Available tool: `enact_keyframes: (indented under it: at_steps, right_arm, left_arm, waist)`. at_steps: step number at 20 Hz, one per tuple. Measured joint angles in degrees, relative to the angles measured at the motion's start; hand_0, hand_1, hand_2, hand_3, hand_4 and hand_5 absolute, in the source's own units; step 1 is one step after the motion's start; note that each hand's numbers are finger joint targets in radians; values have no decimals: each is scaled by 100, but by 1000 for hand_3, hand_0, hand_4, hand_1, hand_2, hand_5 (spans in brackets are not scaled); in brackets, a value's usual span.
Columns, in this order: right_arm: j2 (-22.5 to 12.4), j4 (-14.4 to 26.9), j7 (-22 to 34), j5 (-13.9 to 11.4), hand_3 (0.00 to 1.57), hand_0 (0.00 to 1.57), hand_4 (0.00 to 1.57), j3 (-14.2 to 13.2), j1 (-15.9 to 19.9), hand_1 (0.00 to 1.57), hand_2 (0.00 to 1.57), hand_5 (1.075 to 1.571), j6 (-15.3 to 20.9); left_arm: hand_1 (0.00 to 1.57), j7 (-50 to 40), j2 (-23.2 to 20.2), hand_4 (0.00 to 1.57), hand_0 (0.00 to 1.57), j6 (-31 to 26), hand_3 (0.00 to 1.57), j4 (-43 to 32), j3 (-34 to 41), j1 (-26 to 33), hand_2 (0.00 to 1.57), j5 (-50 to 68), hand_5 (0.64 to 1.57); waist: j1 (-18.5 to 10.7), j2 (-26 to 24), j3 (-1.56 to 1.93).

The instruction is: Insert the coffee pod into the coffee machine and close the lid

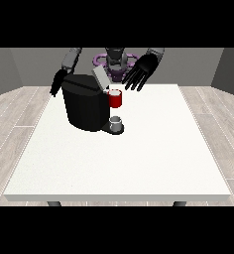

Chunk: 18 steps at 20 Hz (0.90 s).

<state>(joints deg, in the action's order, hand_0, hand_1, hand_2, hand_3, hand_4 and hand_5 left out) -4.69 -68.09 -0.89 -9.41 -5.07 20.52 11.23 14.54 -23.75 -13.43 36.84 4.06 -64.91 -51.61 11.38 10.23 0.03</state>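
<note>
Grey thing (117,120) sits on the coffee machine's (85,102) low front platform, well below the hand at the view's right (140,72) and toward the camera from it. Can't tell whether it's the coffee pod or a cup, so calling it a grey thing only. It stands upright, just beside the machine's black body.

Red thing at the machine (116,98) is directly above the grey thing, below and slightly view-left of that same hand. Near the fingertips but apart from them, as far as the view shows.

Lid (100,77) is up: a pale grey flap tilted back from the machine's top, just view-left of the hand at the view's right, not touching it.

Hand at the view's right: open, fingers spread and pointing down toward the machine's spout side, holding nothing. It hovers above the counter's (153,149) far edge.

Hand at the view's left (57,83): hangs behind the machine's far left corner, mostly in view just left of the body. Fingers point downward; can't tell if they're straight or curled. No object visible in it.

Machine sits on the far left part of the white counter, between the two hands. Robot's torso (116,59) shows behind the lid.
</note>
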Motion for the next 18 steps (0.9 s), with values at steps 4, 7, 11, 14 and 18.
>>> enact_keyframes:
  at_steps: [4, 7, 11, 14, 18]
  right_arm:
    - [17, 64, -74, 61, 0, 0, 0, -29, -321, 0, 0, 1571, -46]
    - [21, 121, -158, 88, 0, 0, 0, -70, -661, 0, 0, 1571, -43]
    - [5, 93, -173, 221, 0, 0, 0, -175, -943, 0, 0, 1571, -99]
    - [47, -59, -170, 306, 0, 0, 0, -135, -1094, 0, 0, 1571, -207]
    - [109, -343, -91, 436, 0, 0, 0, 39, -1031, 0, 0, 1571, -500]
  left_arm:
    - [0, 127, 391, 198, 0, 11, 0, 65, 322, 416, 0, 479, 1571]
    - [0, 264, 907, 467, 0, 9, 0, 69, 804, 856, 0, 1153, 1571]
    - [0, 438, 1477, 274, 0, -99, 0, -37, 1523, 1537, 0, 2090, 1571]
    - [0, 539, 1758, 421, 0, -194, 0, -115, 1746, 2141, 0, 2431, 1571]
    - [0, 648, 2037, 442, 0, -243, 0, -181, 1773, 2810, 0, 2608, 1571]
  waist:
    - [-257, -459, -4]
    - [-534, -931, -9]
    - [-934, -1498, -15]
    - [-1185, -2007, -11]
    - [-1431, -2455, -7]
